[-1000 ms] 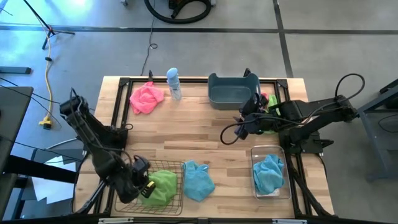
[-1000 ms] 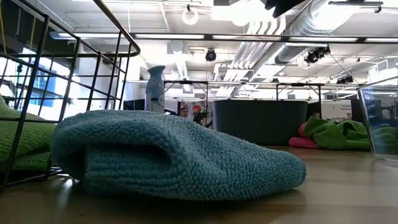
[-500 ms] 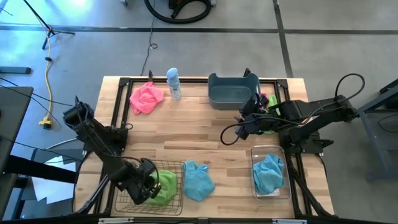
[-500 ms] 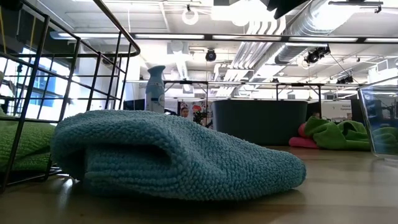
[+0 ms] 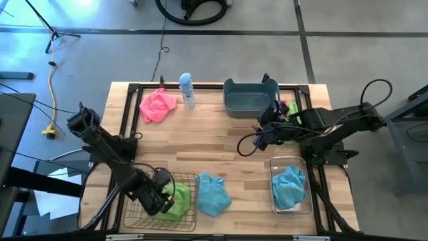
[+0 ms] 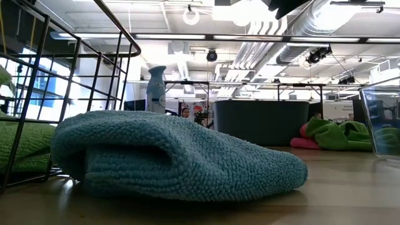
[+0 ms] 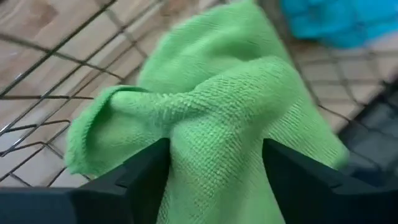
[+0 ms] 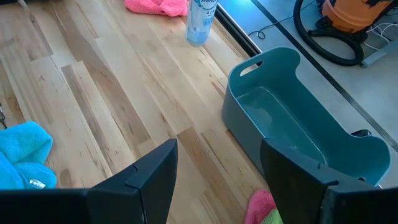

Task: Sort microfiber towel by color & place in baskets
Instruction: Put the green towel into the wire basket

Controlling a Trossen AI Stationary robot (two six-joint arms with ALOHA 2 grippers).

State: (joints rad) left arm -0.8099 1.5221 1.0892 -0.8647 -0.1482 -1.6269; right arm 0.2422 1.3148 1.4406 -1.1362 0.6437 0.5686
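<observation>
A green towel [image 5: 176, 199] lies bunched on the floor of the wire-mesh basket [image 5: 137, 215] at the table's near left. My left gripper [image 7: 214, 177] points down into the basket, open, with a raised fold of the towel [image 7: 211, 106] between its fingers. A blue towel [image 5: 214, 194] lies folded on the table just right of the basket. Another blue towel [image 5: 289, 186] sits in the clear bin [image 5: 273, 163]. A pink towel [image 5: 157, 105] lies at the far left. My right gripper [image 5: 264, 137] hangs open above the table, near the blue-grey tub [image 5: 249, 99]. My left gripper comes from above, slanting down, and its open fingers [image 7: 140, 180] stand on either side of the green towel's raised fold [image 7: 211, 143]. Whether the fingers touch the cloth I cannot tell. The towel rests on the basket's wire floor.
A spray bottle [image 5: 187, 90] stands at the far edge beside the pink towel. A green and a pink towel [image 6: 337, 134] lie heaped at the far right, under the right arm. Bare wood lies between the tub and the near baskets.
My left gripper has gone a little down, rolling its wrist. The green towel has sunk lower onto the basket's floor.
</observation>
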